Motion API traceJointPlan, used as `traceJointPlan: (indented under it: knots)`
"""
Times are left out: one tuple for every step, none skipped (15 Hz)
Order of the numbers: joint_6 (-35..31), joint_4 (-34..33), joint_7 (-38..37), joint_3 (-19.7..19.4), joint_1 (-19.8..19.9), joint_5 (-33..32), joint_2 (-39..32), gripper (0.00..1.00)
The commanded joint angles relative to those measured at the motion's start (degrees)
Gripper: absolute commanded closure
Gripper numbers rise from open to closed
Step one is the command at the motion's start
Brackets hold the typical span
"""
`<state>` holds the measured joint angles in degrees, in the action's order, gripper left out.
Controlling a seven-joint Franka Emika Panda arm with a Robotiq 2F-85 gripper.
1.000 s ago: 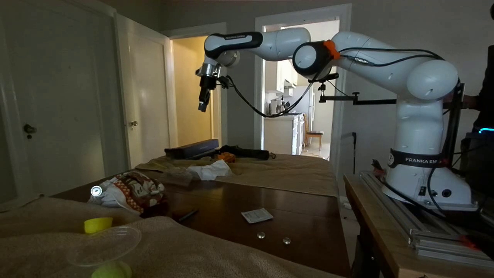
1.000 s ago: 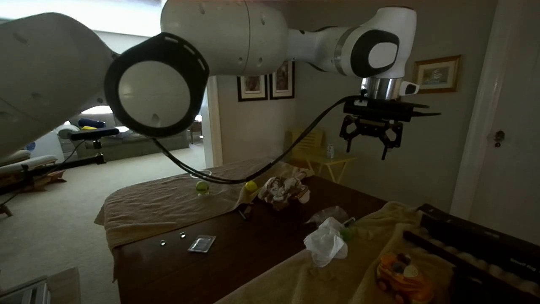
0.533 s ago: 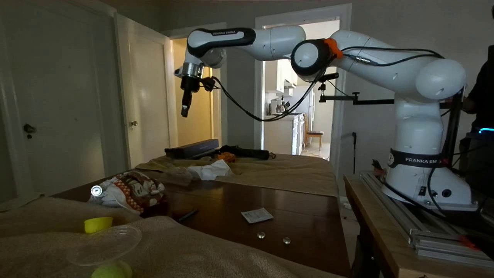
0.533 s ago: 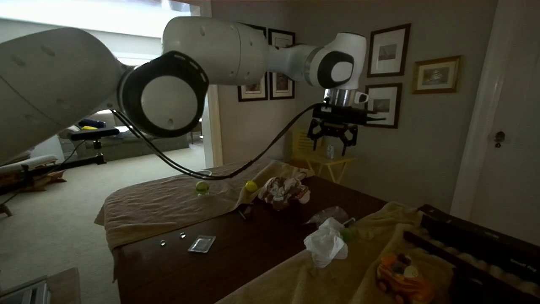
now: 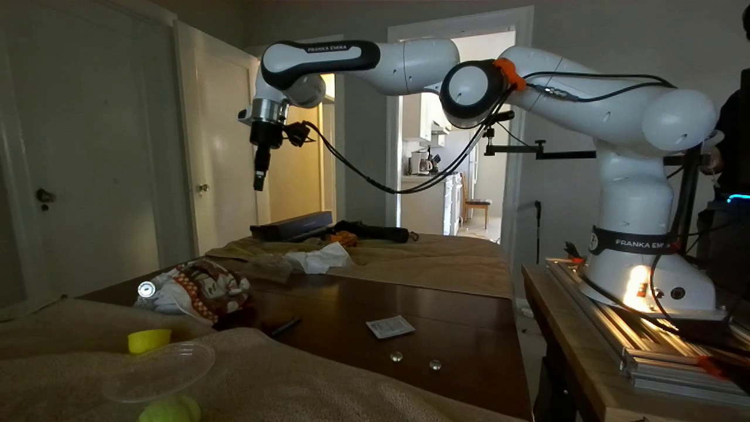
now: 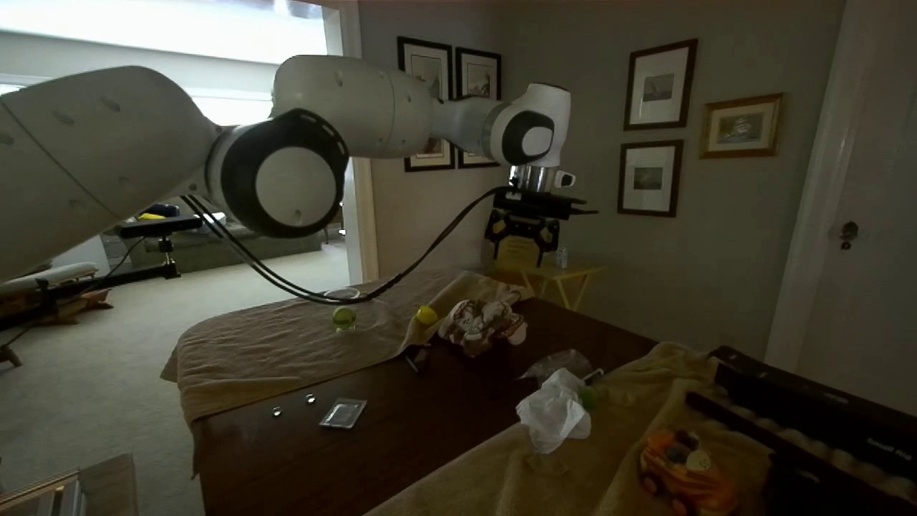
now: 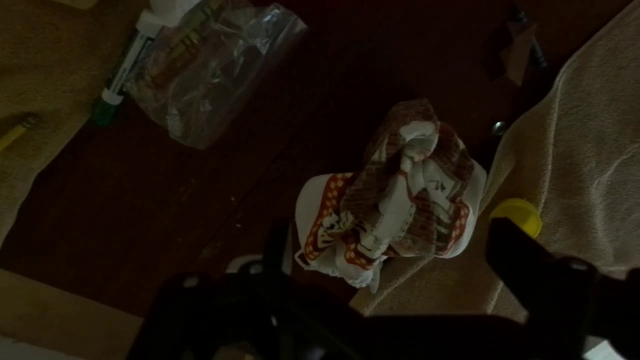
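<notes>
The black two-fingered gripper (image 6: 518, 261) is held in mid-air at the end of the white jointed robot arm (image 6: 358, 107), its fingers (image 7: 515, 260) spread wide apart. Beneath it, well apart, a crumpled white, brown and red patterned cloth (image 7: 385, 210) is framed between the fingers in the wrist view. The cloth is borne by a dark brown wooden tabletop (image 5: 334, 340) and is bordered on one side by a fuzzy beige towel (image 7: 590, 165); whether the towel is overlapped cannot be told. A small yellow rounded cup-like piece (image 7: 517, 215) is set on that towel, near the cloth. A slim dark pen (image 5: 285, 327) is found near the cloth as well.

A little farther, a clear crinkled plastic bag (image 7: 220, 90) is flanked by a white and green cylindrical marker (image 7: 122, 70), and beside the bag a crumpled thin white sheet (image 6: 553, 414) is laid at the edge of a tan towel (image 6: 616, 459). On the tabletop, a flat white square packet (image 5: 390, 327) is accompanied by two small clear round beads (image 5: 396, 357).

Farther still, an orange plastic toy car (image 6: 686, 473) is set on the tan towel, near a long black box (image 6: 824, 408). Beyond the tabletop, a yellow folding table (image 6: 580, 272) is placed, and dark-framed rectangular pictures (image 6: 659, 84) are hung on the grey wall (image 6: 745, 215)
</notes>
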<state>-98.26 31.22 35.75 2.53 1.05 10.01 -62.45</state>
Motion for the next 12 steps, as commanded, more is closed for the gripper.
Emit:
traceJointPlan:
  knots:
    - [0.9,-4.1,2.7,1.4,-0.9,0.4,-2.5,0.0]
    - [0.0,0.0,0.6,0.6,-0.9,0.1,-0.5,0.0]
    - [0.0,-0.1,1.0,0.8,-1.1,0.1,-0.6,0.0]
    - [0.0,-0.2,1.2,0.9,-1.2,0.1,-0.6,0.0]
    - [0.0,-0.3,1.3,0.9,-1.2,0.1,-0.6,0.0]
    - [0.0,-0.4,1.4,0.9,-1.1,0.1,-0.6,0.0]
    - [-0.4,-0.3,-0.3,0.8,-1.2,0.3,-0.7,0.0]
    - [-0.8,-0.4,-3.0,0.8,-1.3,0.8,-0.9,0.0]
    - [-1.6,-0.5,-7.9,0.6,-1.8,1.3,-1.2,0.0]
    - [-2.5,-0.7,-11.6,0.2,-2.4,1.1,-1.6,0.0]
    - [-3.3,-0.8,-14.9,0.1,-2.8,1.0,-1.9,0.0]
    - [-3.9,-1.0,-18.4,0.1,-3.3,0.9,-2.2,0.0]
